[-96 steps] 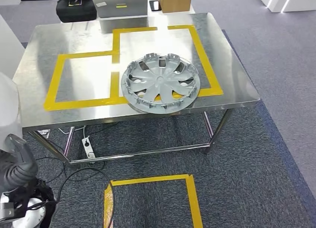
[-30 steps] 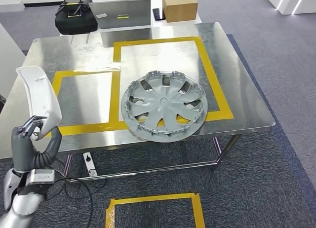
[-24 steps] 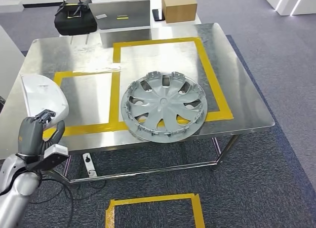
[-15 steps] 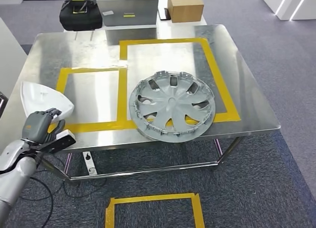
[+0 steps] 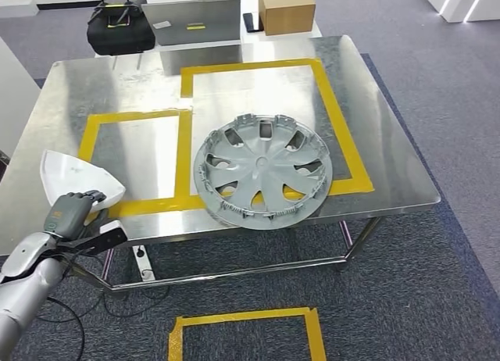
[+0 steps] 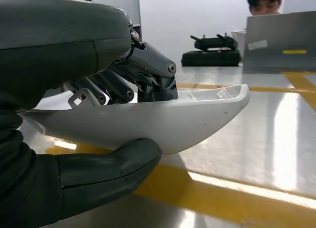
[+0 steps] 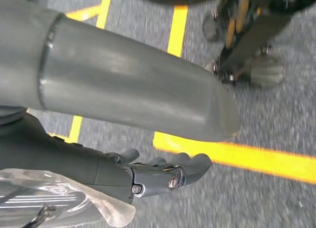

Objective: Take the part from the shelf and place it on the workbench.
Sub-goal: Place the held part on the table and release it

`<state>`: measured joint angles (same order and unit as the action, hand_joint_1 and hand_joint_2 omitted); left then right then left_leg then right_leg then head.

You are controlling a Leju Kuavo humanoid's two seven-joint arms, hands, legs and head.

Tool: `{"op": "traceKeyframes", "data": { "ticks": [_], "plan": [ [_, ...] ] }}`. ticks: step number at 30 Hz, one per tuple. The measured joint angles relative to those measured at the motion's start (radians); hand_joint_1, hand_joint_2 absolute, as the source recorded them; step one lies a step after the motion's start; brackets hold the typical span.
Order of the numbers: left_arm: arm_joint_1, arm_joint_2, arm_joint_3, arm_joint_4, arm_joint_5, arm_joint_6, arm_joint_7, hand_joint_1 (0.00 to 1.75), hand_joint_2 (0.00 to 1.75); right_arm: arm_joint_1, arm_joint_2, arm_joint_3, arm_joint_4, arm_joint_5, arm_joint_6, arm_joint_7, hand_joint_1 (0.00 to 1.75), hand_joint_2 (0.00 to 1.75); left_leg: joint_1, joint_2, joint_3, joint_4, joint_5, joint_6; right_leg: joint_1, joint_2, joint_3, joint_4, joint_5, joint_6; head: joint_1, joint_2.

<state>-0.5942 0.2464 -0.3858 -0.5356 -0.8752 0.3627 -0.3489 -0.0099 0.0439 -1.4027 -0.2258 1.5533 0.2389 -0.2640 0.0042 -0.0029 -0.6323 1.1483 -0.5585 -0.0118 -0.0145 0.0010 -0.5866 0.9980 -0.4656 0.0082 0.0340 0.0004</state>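
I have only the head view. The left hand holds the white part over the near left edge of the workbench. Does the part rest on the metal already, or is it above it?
Observer: In the left wrist view the white part is not flat on the workbench. Its far tip stands clear above the metal.
Operator: How does the hand grip it?
Observer: The left hand pinches it, with the thumb under the shell and the dark fingers on its hollow upper side.
Operator: And the right hand?
Observer: The right hand hangs over the grey carpet near a yellow tape line, fingers stretched out, holding nothing.
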Motion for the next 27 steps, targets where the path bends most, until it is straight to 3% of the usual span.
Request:
{"op": "traceKeyframes", "data": {
  "ticks": [2, 4, 6, 8, 10, 12, 14, 15, 17, 18, 19, 20, 21, 23, 25, 27],
  "plan": [
    [0.004, -0.011, -0.009, 0.01, -0.004, 0.001, -0.02, 0.0, 1.75, 0.0, 0.0, 0.0, 0.0, 0.003, 0.001, 0.0, 0.0, 0.0, 0.005, 0.0, -0.061, 0.124, -0.047, -0.006, 0.0, 0.0, 0.001, 0.0, -0.001, -0.002, 0.0, 0.0],
    [0.008, -0.02, -0.014, 0.012, -0.003, 0.002, -0.034, 0.0, 1.75, 0.0, 0.0, 0.0, 0.0, 0.005, 0.001, 0.0, 0.0, 0.0, 0.007, 0.0, -0.085, 0.169, -0.052, -0.009, 0.0, 0.0, 0.001, 0.001, -0.002, -0.003, 0.0, 0.0],
    [0.01, -0.03, -0.017, 0.012, 0.016, 0.002, -0.054, 0.0, 0.87, 0.0, 0.0, 0.0, 0.0, 0.007, 0.001, -0.001, 0.0, 0.0, 0.009, 0.0, -0.05, 0.09, 0.006, -0.008, 0.0, 0.0, 0.004, 0.002, -0.003, -0.001, 0.0, 0.0],
    [0.014, -0.047, -0.017, 0.004, 0.071, 0.006, -0.086, 0.0, 0.0, 0.0, 0.0, 0.0, 0.001, 0.007, 0.0, -0.003, 0.0, 0.0, 0.01, 0.0, 0.014, -0.053, 0.077, -0.004, 0.002, 0.002, 0.006, 0.005, -0.007, 0.006, -0.001, 0.0],
    [0.029, -0.074, -0.007, -0.022, 0.139, 0.013, -0.107, 0.0, 0.0, 0.0, 0.0, 0.0, 0.002, 0.007, -0.003, -0.002, 0.0, 0.0, 0.006, 0.0, 0.045, -0.122, 0.09, 0.004, 0.003, 0.002, 0.003, 0.006, -0.008, 0.017, 0.0, 0.0],
    [0.051, -0.103, 0.004, -0.057, 0.181, 0.02, -0.112, 0.0, 0.0, 0.001, 0.0, -0.001, 0.003, 0.006, -0.006, 0.001, 0.0, 0.0, 0.003, -0.002, 0.046, -0.13, 0.087, 0.016, 0.002, 0.0, 0.002, 0.004, -0.008, 0.029, 0.001, 0.0],
    [0.063, -0.123, 0.01, -0.085, 0.193, 0.023, -0.111, 0.0, 0.0, 0.001, 0.0, -0.001, 0.003, 0.006, -0.009, 0.002, 0.0, 0.0, 0.006, -0.002, 0.05, -0.136, 0.091, 0.029, 0.001, -0.001, -0.009, 0.025, -0.027, 0.038, 0.003, 0.0],
    [0.066, -0.131, 0.013, -0.096, 0.196, 0.023, -0.11, 0.0, 0.0, 0.001, 0.0, -0.001, 0.004, 0.005, -0.009, 0.003, 0.0, 0.0, 0.008, -0.001, 0.051, -0.139, 0.093, 0.035, 0.0, -0.001, -0.028, 0.063, -0.05, 0.042, 0.005, 0.0],
    [0.071, -0.143, 0.02, -0.111, 0.209, 0.024, -0.114, 0.0, 0.0, 0.002, 0.0, -0.002, 0.005, 0.005, -0.009, 0.003, 0.0, 0.0, 0.006, 0.001, 0.051, -0.139, 0.093, 0.042, -0.001, -0.001, -0.092, 0.195, -0.111, 0.046, 0.009, 0.0],
    [0.079, -0.149, 0.023, -0.122, 0.227, 0.023, -0.121, 0.0, 0.0, 0.004, 0.0, -0.002, 0.006, 0.005, -0.009, 0.004, 0.0, 0.0, 0.005, 0.001, 0.051, -0.138, 0.093, 0.043, -0.001, -0.001, -0.124, 0.258, -0.132, 0.048, 0.01, 0.0],
    [0.091, -0.157, 0.028, -0.14, 0.255, 0.021, -0.13, 0.0, 0.0, 0.006, 0.0, -0.002, 0.006, 0.004, -0.009, 0.005, 0.0, 0.0, 0.004, 0.001, 0.051, -0.138, 0.092, 0.044, -0.001, -0.001, -0.142, 0.292, -0.135, 0.049, 0.01, 0.0],
    [0.107, -0.168, 0.034, -0.169, 0.293, 0.016, -0.138, 0.0, 0.0, 0.009, 0.0, -0.004, 0.006, 0.002, -0.01, 0.006, 0.0, 0.0, 0.003, 0.0, 0.052, -0.138, 0.092, 0.045, -0.001, -0.001, -0.141, 0.286, -0.119, 0.049, 0.01, 0.0],
    [0.127, -0.182, 0.04, -0.211, 0.338, 0.009, -0.143, 0.0, 0.0, 0.01, 0.0, -0.007, 0.006, -0.001, -0.011, 0.007, 0.0, 0.0, 0.003, -0.001, 0.053, -0.137, 0.09, 0.045, -0.001, -0.001, -0.121, 0.24, -0.087, 0.047, 0.01, 0.0],
    [0.171, -0.214, 0.046, -0.321, 0.441, 0.001, -0.144, 0.0, 0.0, 0.01, 0.003, -0.014, 0.006, -0.008, -0.014, 0.009, 0.0, 0.0, 0.001, -0.005, 0.053, -0.132, 0.086, 0.04, 0.0, -0.001, -0.051, 0.101, -0.027, 0.042, 0.011, 0.0],
    [0.22, -0.243, 0.049, -0.449, 0.543, 0.026, -0.147, 0.0, 0.0, 0.009, 0.011, -0.02, 0.006, -0.013, -0.02, 0.009, 0.0, 0.0, -0.003, -0.006, 0.05, -0.127, 0.081, 0.031, 0.001, 0.001, -0.009, 0.024, -0.01, 0.037, 0.01, 0.0],
    [0.267, -0.266, 0.051, -0.563, 0.608, 0.06, -0.152, 0.0, 0.0, 0.014, 0.021, -0.026, 0.006, -0.017, -0.026, 0.01, 0.0, 0.0, -0.004, -0.005, 0.05, -0.126, 0.08, 0.023, 0.002, 0.003, -0.005, 0.017, -0.013, 0.03, 0.009, 0.0]
  ]
}}
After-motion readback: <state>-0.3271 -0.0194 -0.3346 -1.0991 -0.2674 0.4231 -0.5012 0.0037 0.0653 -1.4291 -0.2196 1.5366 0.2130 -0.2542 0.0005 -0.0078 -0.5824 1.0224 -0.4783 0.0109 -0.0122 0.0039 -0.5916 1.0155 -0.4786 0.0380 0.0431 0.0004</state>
